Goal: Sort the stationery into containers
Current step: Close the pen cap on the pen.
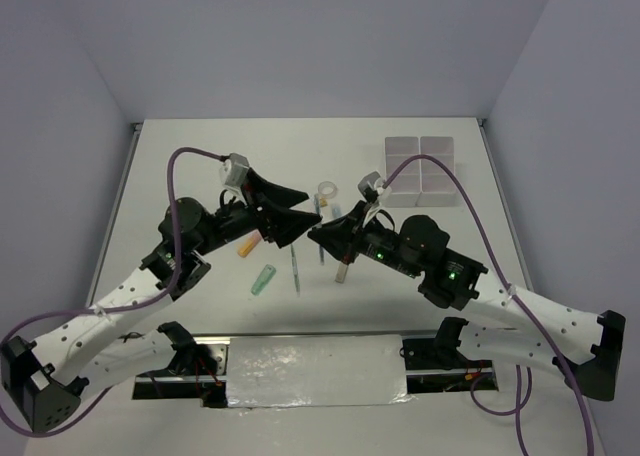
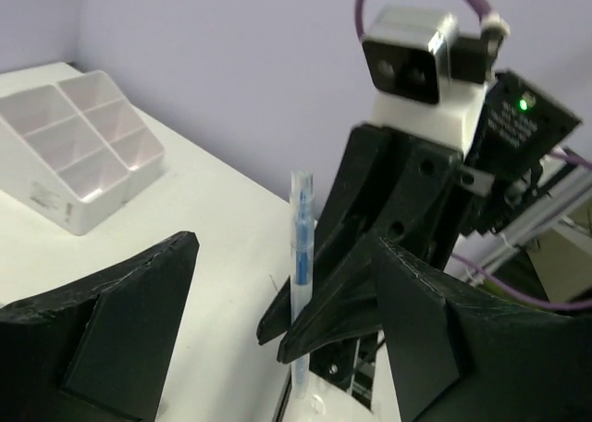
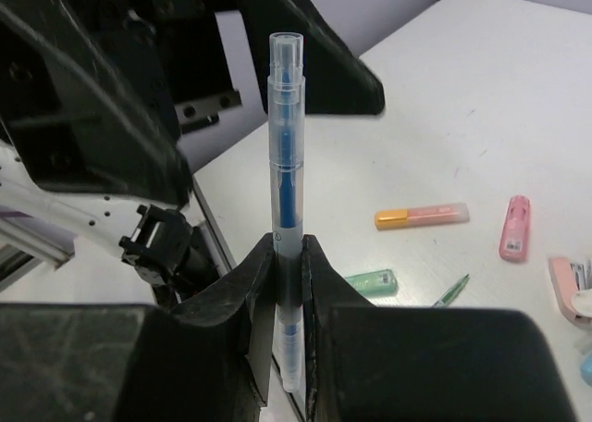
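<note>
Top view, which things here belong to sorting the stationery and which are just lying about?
Job: clear blue pen in the right gripper; compartment box; orange-capped highlighter; green highlighter; teal pen; tape ring.
Lying about: shiny sheet at the near edge; purple cables.

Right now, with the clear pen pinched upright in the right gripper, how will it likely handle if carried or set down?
The clear pen looks like a thin, rigid plastic tube: probably stiff and light. The right gripper pinches its smooth round barrel near the lower end, so it may pivot or slip. Laid flat, it would likely roll.
</note>
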You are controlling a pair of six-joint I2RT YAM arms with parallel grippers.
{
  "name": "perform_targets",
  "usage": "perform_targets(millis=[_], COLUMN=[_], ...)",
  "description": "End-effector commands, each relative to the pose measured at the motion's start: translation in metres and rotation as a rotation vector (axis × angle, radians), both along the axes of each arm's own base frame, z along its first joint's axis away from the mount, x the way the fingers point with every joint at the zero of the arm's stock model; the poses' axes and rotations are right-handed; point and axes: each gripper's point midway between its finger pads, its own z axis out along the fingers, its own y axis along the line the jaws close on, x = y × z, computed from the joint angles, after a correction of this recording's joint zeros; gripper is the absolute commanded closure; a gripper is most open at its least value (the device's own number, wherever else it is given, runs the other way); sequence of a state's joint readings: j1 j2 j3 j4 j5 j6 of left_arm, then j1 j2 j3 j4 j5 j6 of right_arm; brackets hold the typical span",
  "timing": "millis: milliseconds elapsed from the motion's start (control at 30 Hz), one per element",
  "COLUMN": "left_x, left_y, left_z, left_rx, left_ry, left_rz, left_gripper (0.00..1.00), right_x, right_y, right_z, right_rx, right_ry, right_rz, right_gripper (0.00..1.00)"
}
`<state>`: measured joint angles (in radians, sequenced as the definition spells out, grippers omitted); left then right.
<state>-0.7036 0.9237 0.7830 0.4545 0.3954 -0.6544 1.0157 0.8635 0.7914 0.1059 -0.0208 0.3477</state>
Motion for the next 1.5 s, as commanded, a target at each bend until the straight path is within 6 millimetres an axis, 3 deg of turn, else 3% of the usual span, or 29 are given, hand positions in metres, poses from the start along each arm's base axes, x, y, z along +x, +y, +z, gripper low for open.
perform_targets(millis=[0,133,267,400,633,800,933,967,1100,1233,1467], left_x=[0.01,0.022,0.031,0.026,0.019,0.015,0.014,0.013,0.012,0.012,0.01], left_y=[0.019,0.026,0.02,0.013,0.005,0.001,-0.003,-0.002,-0.003,-0.009,-0.015], left_z=[0.032,0.04,0.038,0.035,0.028,0.025,0.02,0.019,0.016,0.006,-0.022], left_rx=[-0.033,-0.044,-0.009,-0.016,-0.02,-0.026,-0.017,-0.015,-0.012,0.008,0.041], left_ry=[-0.059,-0.048,-0.025,-0.028,-0.023,-0.015,-0.01,-0.011,-0.003,0.028,0.099], left_rz=[0.133,0.21,0.22,0.169,0.104,0.068,0.048,0.046,0.039,0.006,-0.026], left_gripper=[0.13,0.17,0.24,0.42,0.49,0.71,0.82,0.9,0.99,1.0,1.0], right_x=[0.004,0.0,0.002,0.005,0.008,0.01,0.01,0.014,0.018,0.022,0.031], right_y=[-0.002,0.006,0.005,0.003,0.005,0.006,0.006,0.004,0.005,0.003,-0.008], right_z=[0.013,0.007,0.008,0.012,0.012,0.013,0.018,0.019,0.023,0.032,0.086], right_rx=[0.001,-0.016,-0.015,-0.016,-0.03,-0.034,-0.036,-0.035,-0.04,-0.039,-0.007], right_ry=[-0.025,-0.016,-0.016,-0.02,-0.015,-0.012,-0.02,-0.025,-0.032,-0.061,-0.206], right_rz=[-0.019,0.024,0.011,-0.005,-0.016,-0.023,-0.022,-0.045,-0.057,-0.077,-0.133], right_gripper=[1.0,1.0,1.0,1.0,1.0,1.0,1.0,1.0,1.0,1.0,1.0])
